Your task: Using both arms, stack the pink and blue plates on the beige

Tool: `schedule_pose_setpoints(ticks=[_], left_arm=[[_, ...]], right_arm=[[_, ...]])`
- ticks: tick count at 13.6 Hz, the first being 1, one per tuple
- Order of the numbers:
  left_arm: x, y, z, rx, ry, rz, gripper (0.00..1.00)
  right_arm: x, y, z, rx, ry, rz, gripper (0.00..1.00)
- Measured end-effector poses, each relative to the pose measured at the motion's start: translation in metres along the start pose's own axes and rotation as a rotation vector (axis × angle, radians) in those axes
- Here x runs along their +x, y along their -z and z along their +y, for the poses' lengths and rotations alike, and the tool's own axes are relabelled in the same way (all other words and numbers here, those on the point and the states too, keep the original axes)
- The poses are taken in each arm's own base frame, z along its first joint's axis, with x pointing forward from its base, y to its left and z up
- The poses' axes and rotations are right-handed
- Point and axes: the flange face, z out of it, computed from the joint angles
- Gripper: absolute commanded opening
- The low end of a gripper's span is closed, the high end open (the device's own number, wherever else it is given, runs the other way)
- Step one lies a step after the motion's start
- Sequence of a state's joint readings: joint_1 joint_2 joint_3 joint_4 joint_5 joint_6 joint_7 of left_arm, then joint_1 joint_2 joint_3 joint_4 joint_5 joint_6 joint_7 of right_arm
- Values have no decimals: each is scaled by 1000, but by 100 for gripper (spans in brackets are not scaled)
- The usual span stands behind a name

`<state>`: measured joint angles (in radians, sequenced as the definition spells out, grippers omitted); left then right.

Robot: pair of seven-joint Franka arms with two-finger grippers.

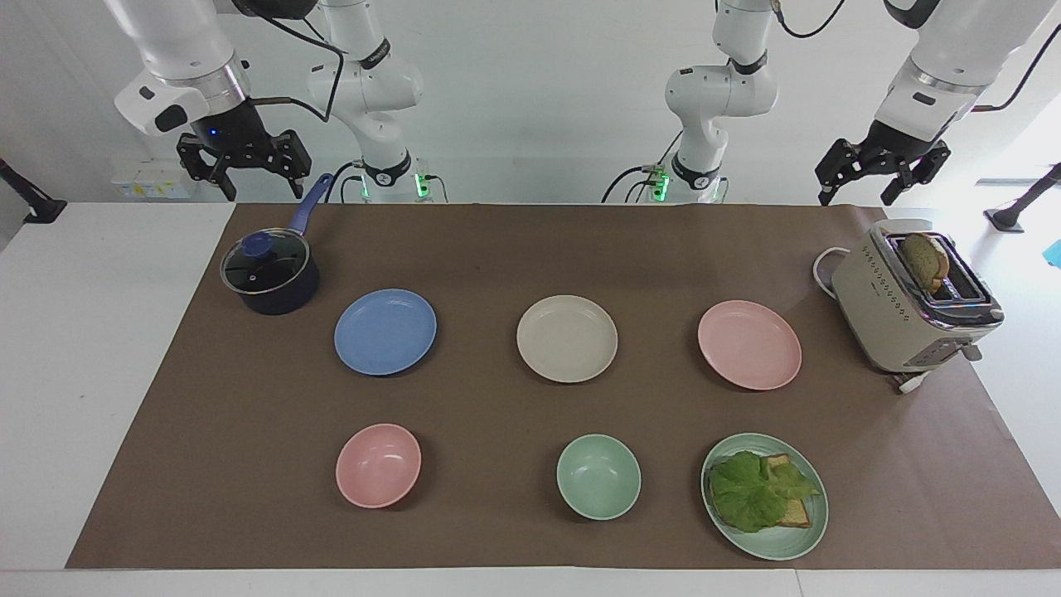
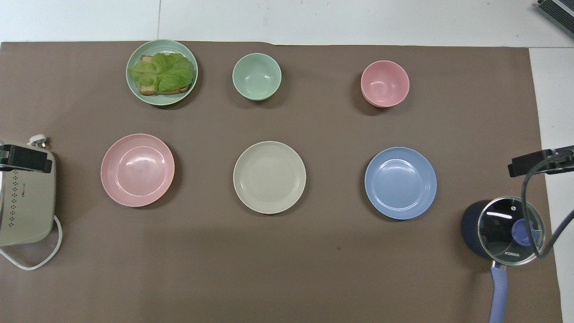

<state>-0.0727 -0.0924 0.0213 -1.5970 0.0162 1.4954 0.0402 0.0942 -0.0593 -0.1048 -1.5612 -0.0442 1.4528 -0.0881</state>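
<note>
Grippers first, nearest the robots' end. Right gripper (image 1: 243, 170) hangs in the air with fingers spread and nothing between them, over the desk's edge just by the lidded saucepan (image 1: 270, 274). Left gripper (image 1: 881, 170) likewise spread and empty, up over the toaster (image 1: 912, 300), which has a slice of bread standing in its slot. Both arms look parked; neither touches anything.

Next row out, on the brown mat (image 1: 530, 514), the three plates lie in a line, well apart from one another: blue plate (image 1: 385, 331) toward the right arm's end, just beside the saucepan and slightly farther out; beige plate (image 1: 567, 338) in the middle; pink plate (image 1: 749, 344) toward the left arm's end, near the toaster. All three lie flat, empty, nothing stacked yet.

Farthest row: pink bowl (image 1: 378, 465), green bowl (image 1: 598, 476), green plate (image 1: 764, 496) carrying toast and a lettuce leaf. Not part of the job.

Handling, my guess: plates look light, rigid, glossy, probably not very slippery. They lie flush to the mat, so the only hold is the low rim, one finger above it and one slipped under. A plate pinched at one edge will likely droop, so it should be lowered level onto beige.
</note>
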Motion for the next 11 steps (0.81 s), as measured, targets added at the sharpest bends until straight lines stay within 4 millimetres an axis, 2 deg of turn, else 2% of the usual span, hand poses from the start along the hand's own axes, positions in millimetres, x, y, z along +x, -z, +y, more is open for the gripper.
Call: schedule_pose_setpoints(ticks=[5,7,8,11], left_arm=[[0,-1,-7,-1,13,-3,100],[0,-13,-12,-3,23,-27,100],[2,-28,-16,-4,30,-47,100],[14,-96,-30,-5,54,-44,100]], right_arm=[[0,0,0,0,0,0,100],[0,0,0,0,0,0,100],[0,0,0,0,0,0,100],[0,0,0,0,0,0,100]])
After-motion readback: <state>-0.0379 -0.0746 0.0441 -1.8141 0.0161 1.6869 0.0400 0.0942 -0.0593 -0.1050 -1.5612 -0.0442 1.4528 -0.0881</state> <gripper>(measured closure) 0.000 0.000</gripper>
